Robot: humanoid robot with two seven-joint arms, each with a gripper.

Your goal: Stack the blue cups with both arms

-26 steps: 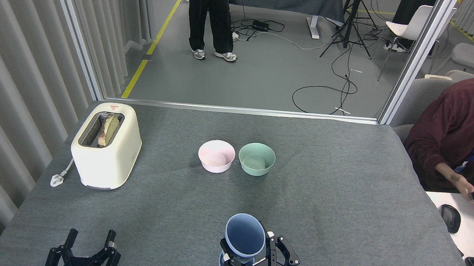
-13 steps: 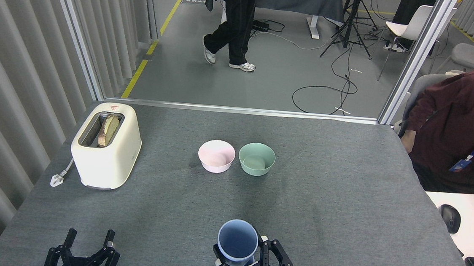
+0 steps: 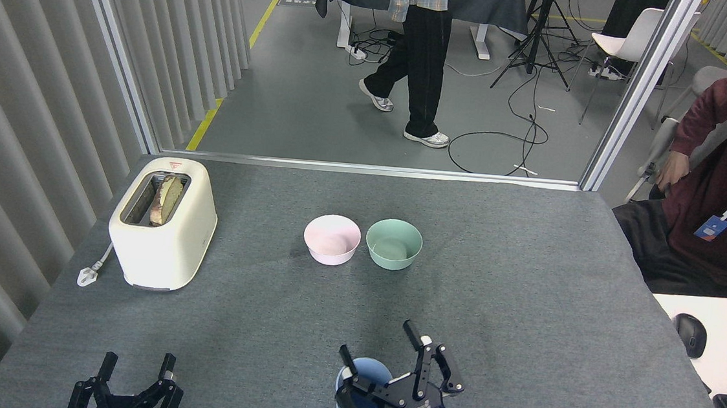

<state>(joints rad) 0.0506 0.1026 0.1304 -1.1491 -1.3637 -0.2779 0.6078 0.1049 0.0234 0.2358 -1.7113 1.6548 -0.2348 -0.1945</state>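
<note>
Now spread right fingers point(image 3: 413, 350) flank matte tapered blue cups point(image 3: 363, 376)

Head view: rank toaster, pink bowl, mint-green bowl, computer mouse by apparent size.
1. Toaster, clearly largest.
2. Mint-green bowl and pink bowl: near alike, side by side; not ranking them.
3. Computer mouse, smallest, though it sits nearer the camera.

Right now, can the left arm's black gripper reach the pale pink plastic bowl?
Probably yes: the left gripper is open, and only bare grey table lies between it and the pink bowl.
</note>
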